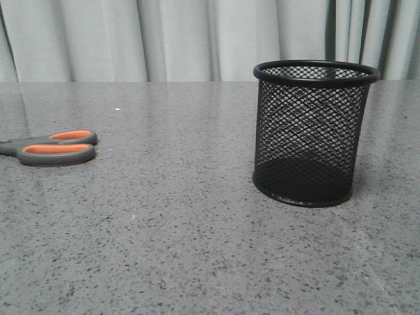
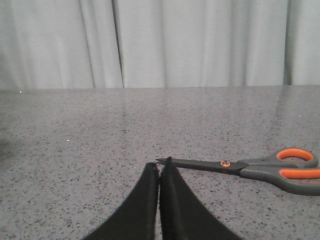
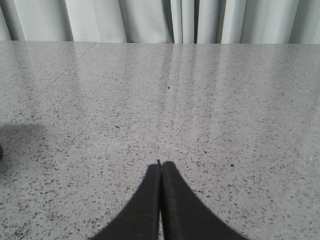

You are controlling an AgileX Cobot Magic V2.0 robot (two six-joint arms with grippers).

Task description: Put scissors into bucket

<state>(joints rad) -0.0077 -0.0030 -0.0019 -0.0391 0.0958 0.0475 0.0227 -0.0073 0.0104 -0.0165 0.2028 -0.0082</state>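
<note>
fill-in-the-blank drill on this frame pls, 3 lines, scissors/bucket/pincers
1. The scissors lie flat on the table, to the ____ of the bucket in the front view.
2. The bucket stands upright and holds ____.
3. Both the left pincer and the right pincer are ____, gripping nothing.

Missing words: left; nothing; shut

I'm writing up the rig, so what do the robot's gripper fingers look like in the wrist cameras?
Only the fingers show. The left gripper and the right gripper each have two plain matte black fingers, broad at the base and curving to narrow tips. No cables, markings or arm links are visible.
</note>
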